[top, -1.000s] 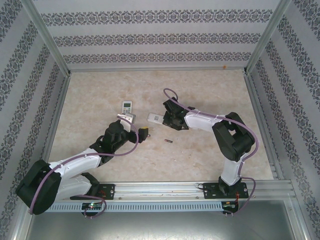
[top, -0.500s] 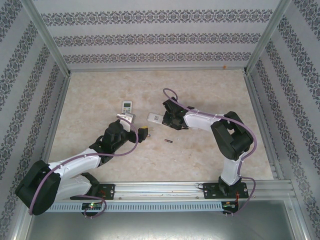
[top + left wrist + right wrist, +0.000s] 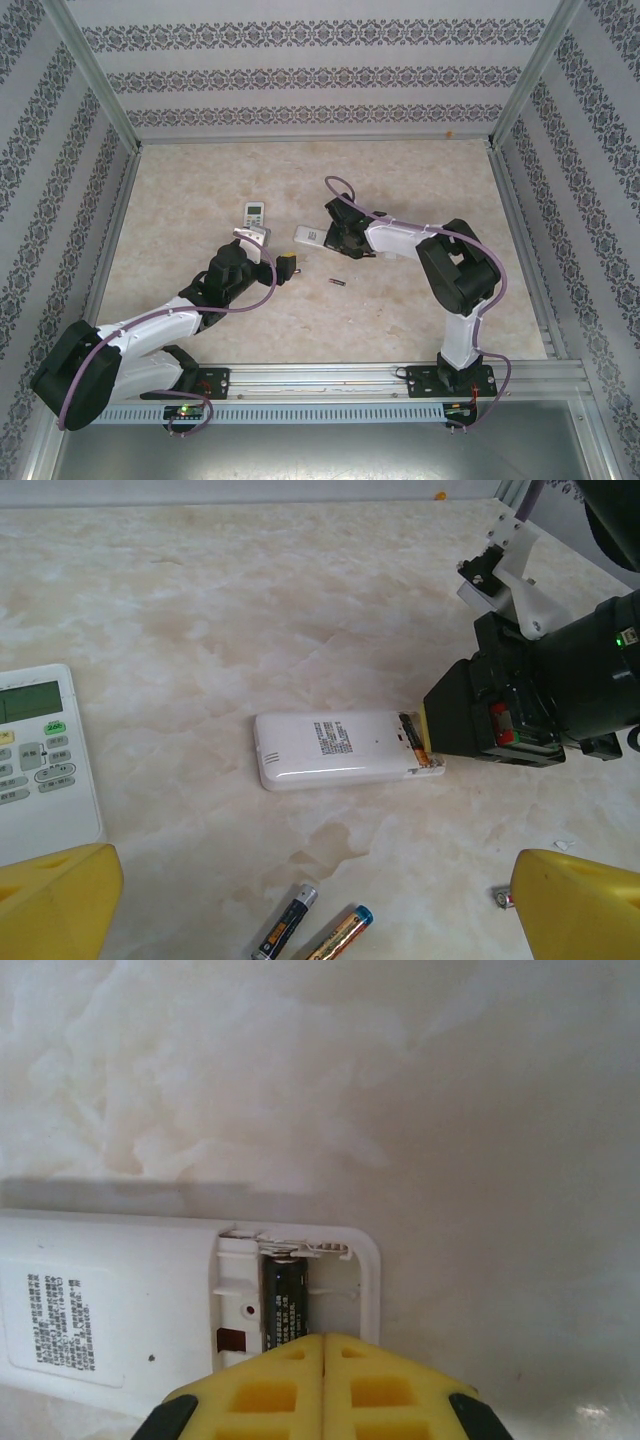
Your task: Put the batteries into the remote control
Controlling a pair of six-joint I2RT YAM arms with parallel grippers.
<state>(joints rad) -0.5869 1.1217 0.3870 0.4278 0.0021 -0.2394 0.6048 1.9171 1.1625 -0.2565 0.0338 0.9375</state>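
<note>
Enclosure: walls [image 3: 300,75] papered in banded floral print, metal frame posts at the corners. Table [image 3: 190,180] is smooth cream stone-pattern with pale marbling and a faint sheen.

White remote [image 3: 340,748]: glossy plastic slab with rounded corners. It lies face-down near the table's middle, with a printed label on its back. The cover is off at one end. The open bay shows white moulded ribs and a small reddish tab.

Seated battery [image 3: 285,1300]: slim dark cylinder with fine print on the sleeve, lying crosswise in the bay.

Right claw [image 3: 322,1355]: yellow pads moulded with square recesses, pressed flat together, no gap, nothing between them. The tips sit right over the near end of the seated battery, at the remote's open end. In the left wrist view, the claw's black body and one yellow pad touch that end of the remote.

Three more cells lie on the table on the near side of the white remote, apart from it. The dark loose battery [image 3: 285,932] has a silver tip. The coppery loose battery [image 3: 340,935] has a blue tip. They lie just beside each other, slanted the same way.

Left claw [image 3: 315,880]: blunt yellow wedge fingers spread wide, holding nothing. Two of the loose cells lie in the span between the fingers.

Display remote [image 3: 35,750]: white, face-up, with a greenish screen, grey buttons and one green button. It lies close by the left finger, well apart from the white remote.
</note>
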